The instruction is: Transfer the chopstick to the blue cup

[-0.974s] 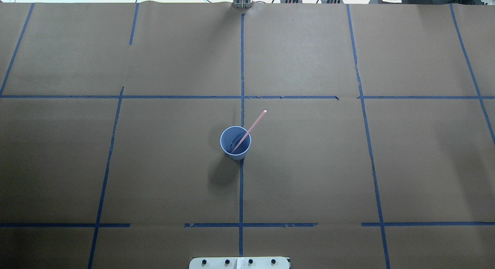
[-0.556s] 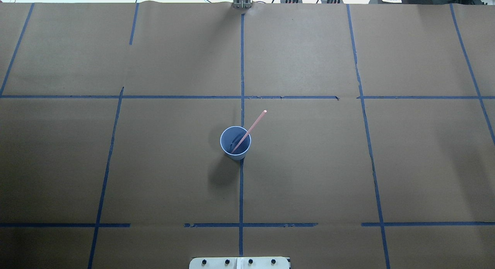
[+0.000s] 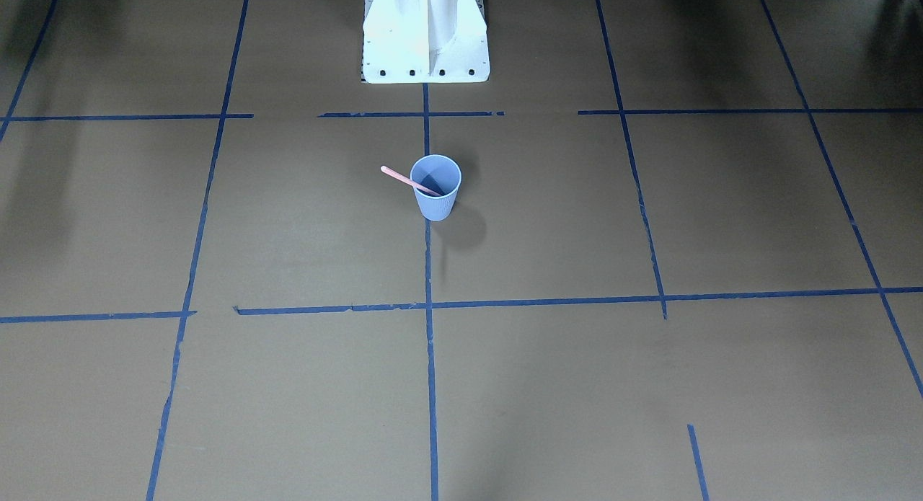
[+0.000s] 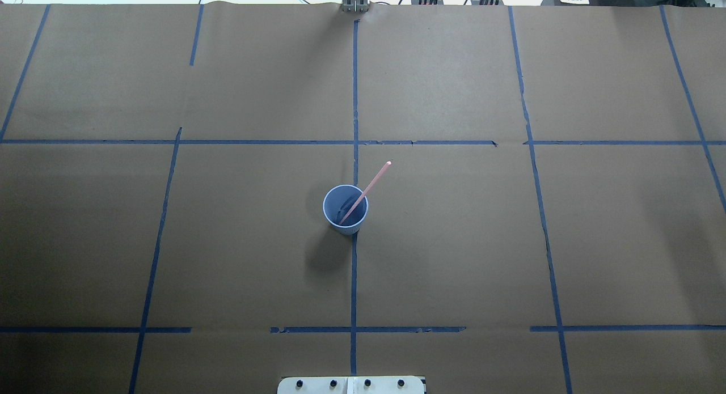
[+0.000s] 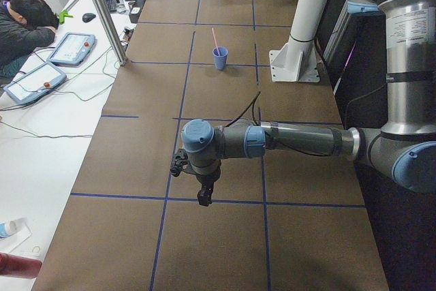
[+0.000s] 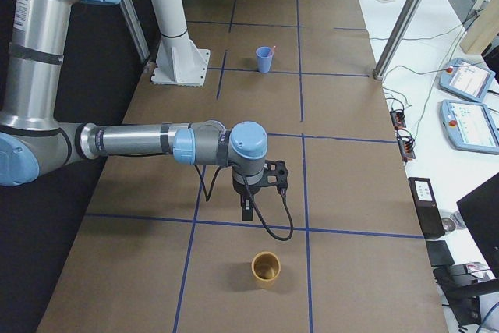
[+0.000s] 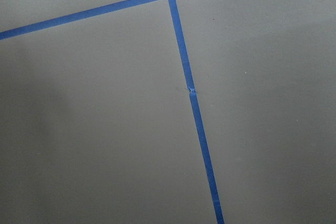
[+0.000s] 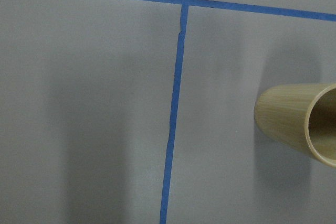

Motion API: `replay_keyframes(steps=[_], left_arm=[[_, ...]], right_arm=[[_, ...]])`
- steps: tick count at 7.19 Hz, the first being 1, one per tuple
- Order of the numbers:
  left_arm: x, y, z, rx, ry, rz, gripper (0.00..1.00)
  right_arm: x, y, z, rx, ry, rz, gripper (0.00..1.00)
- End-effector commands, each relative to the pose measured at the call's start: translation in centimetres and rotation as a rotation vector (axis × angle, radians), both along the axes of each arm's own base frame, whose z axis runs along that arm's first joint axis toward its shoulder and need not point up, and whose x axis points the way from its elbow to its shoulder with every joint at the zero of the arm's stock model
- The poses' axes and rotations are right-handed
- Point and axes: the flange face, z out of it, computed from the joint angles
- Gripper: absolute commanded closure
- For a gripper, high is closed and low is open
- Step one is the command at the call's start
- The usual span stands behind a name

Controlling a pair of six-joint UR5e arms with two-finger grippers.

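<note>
The blue cup [image 3: 435,204] stands upright on the brown paper of the table [image 4: 454,258], right on the centre tape line [image 4: 354,280] and a little way out from the white robot base [image 3: 425,32]. The pink chopstick [image 4: 371,185] is in it. Its lower end rests down inside the cup, and it leans across the rim with the upper end slanting out towards the robot's right and away from the base. Nothing is touching either the cup or the chopstick.

A second cup, the tan cup [image 6: 265,271], stands upright far off at the right-hand end of the table, well apart from the blue one. The right wrist camera catches its wall and open mouth at the edge of its view.

Both arms are drawn back to opposite ends of the table. The left arm [image 5: 300,142] holds its forearm out level over the paper with the wrist turned down. The left gripper [image 5: 204,197] hangs above the surface just beside a tape line, a long way from the blue cup. The right arm [image 6: 132,142] mirrors it, forearm level and wrist down, with the right gripper [image 6: 246,210] pointing at the paper near the tan cup but not touching it.

From where I stand I cannot tell how far either gripper's jaws are parted. I see nothing held in either one.
</note>
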Motion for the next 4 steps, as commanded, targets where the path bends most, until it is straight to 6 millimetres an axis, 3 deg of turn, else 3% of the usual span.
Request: replay_keyframes(steps=[1,4], left_arm=[[0.07,0.02,0.03,-0.001,0.000,0.002,0.00],[0.07,-0.05,0.04,-0.001,0.000,0.002,0.00]], right_arm=[[-0.01,0.00,0.00,0.000,0.000,0.000,0.00],[-0.08,0.01,0.15,-0.003,-0.009,0.000,0.00]])
